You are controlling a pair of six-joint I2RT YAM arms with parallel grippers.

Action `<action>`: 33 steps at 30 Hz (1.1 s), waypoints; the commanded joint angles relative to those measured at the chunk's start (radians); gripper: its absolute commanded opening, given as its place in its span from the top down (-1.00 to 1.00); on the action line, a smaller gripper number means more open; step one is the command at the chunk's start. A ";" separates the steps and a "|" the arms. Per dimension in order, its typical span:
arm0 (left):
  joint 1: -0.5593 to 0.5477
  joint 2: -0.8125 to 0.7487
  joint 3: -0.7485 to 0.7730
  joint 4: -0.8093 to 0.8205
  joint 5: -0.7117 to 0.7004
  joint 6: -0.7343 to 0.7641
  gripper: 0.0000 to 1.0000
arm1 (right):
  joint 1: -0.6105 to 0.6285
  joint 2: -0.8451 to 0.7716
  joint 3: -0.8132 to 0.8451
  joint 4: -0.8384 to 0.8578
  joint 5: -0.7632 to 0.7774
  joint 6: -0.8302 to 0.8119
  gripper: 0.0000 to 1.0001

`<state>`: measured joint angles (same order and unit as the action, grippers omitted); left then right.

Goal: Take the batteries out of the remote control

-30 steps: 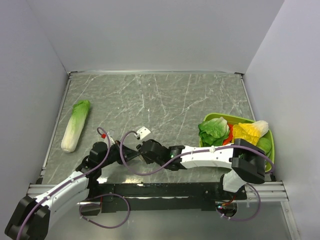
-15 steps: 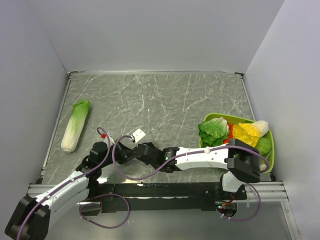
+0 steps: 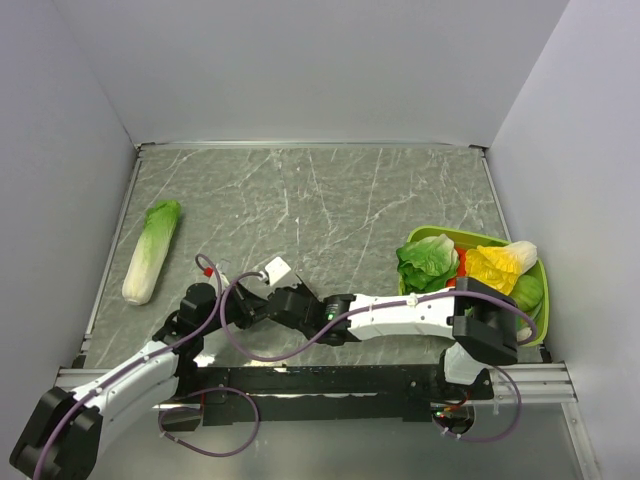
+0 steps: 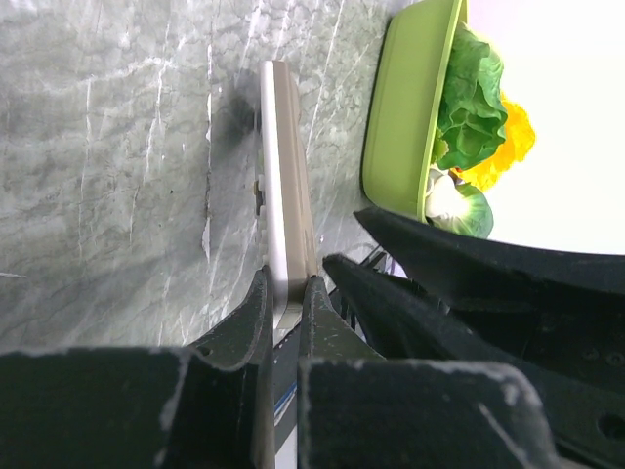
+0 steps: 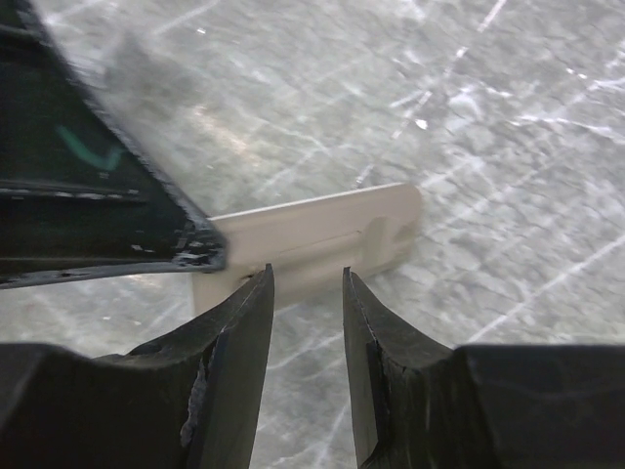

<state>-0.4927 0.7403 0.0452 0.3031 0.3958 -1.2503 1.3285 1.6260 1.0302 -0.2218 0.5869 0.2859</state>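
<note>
The remote control (image 4: 283,195) stands on its long edge, pinched at its near end by my left gripper (image 4: 286,283), which is shut on it. From above, it is hidden by the grippers. In the right wrist view its grey-tan back face (image 5: 322,239) shows a closed cover seam. My right gripper (image 5: 306,278) is open, its fingertips just short of that face's lower edge, with nothing between them. The dark left finger (image 5: 98,195) covers the remote's left end. The batteries are hidden.
A pale-green cabbage (image 3: 150,250) lies at the left of the marble table (image 3: 330,200). At the right stands a green bowl (image 3: 440,236) of toy vegetables, also visible as the green bowl (image 4: 405,107) beyond the remote. Grey walls close in three sides.
The right arm has moved only slightly left, keeping its gripper close beside the left gripper. The remote has shifted slightly left in the left gripper's hold.
</note>
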 commanded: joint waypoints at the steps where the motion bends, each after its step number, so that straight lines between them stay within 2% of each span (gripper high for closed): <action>1: -0.006 0.014 0.010 -0.007 0.015 0.005 0.98 | 0.000 0.021 0.047 -0.033 0.062 -0.017 0.17; 5: -0.006 0.016 0.010 -0.004 0.014 0.003 0.98 | 0.003 0.025 0.056 -0.039 0.064 -0.022 0.17; 11: -0.006 0.027 0.022 -0.013 0.031 0.031 0.98 | -0.015 -0.066 -0.024 0.077 -0.119 -0.033 0.12; 19: -0.006 0.091 0.113 -0.065 0.133 0.118 0.98 | -0.086 -0.159 -0.110 0.122 -0.285 -0.036 0.01; 33: -0.006 0.119 0.128 -0.075 0.141 0.123 0.98 | -0.115 -0.198 -0.179 0.165 -0.380 -0.007 0.01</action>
<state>-0.4927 0.8482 0.1463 0.2264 0.5198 -1.1370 1.2163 1.4776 0.8619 -0.1024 0.2459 0.2607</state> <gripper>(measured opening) 0.079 0.495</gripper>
